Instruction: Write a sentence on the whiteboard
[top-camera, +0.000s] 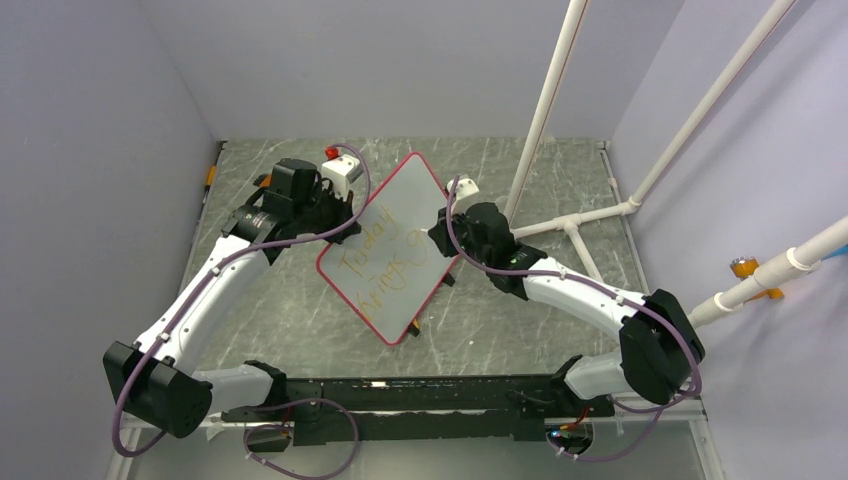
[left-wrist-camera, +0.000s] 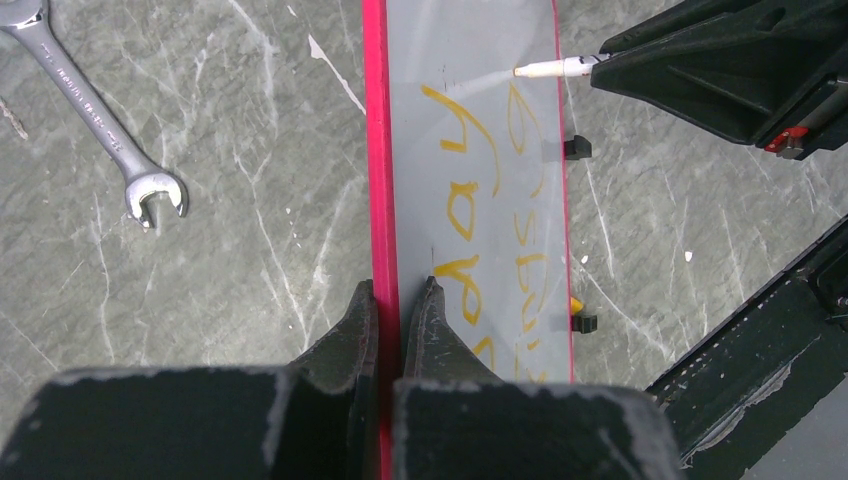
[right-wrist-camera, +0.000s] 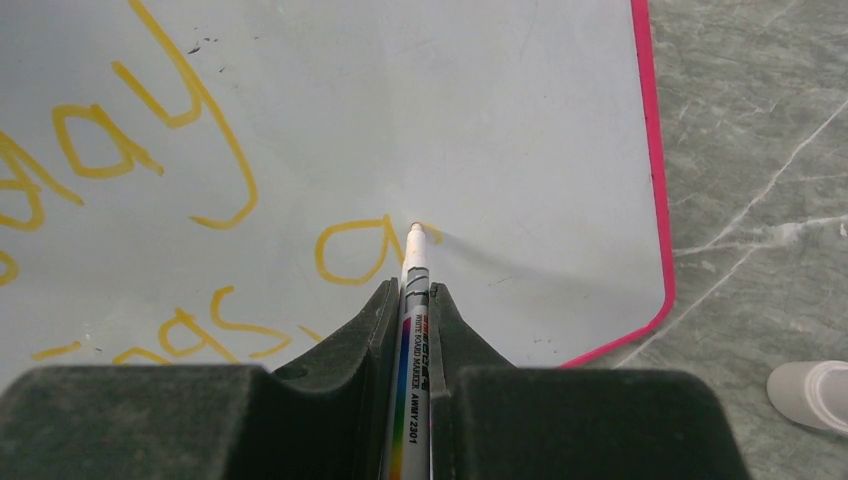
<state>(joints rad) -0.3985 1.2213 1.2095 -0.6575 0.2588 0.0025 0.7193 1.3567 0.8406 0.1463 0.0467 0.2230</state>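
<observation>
There is one whiteboard, turned corner-wise in the middle of the table between the two arms. On the whiteboard there is one sentence in two orange-yellow lines. The first line reads "Today"; the second is hard to read and ends in a single round letter.

Two claws work at the whiteboard. The left gripper is closed on its red-pink frame at the left edge. The right gripper is closed on one marker, whose tip touches the whiteboard at that last letter.

Two black clips sit on the whiteboard's right edge, and a yellow spot shows beside the nearer one. One wrench lies left of the whiteboard, with its upper end cut off by the picture edge.

The left claw's fingers hide the start of both lines only in the left wrist view. The whiteboard does not lie flat on the table.
</observation>
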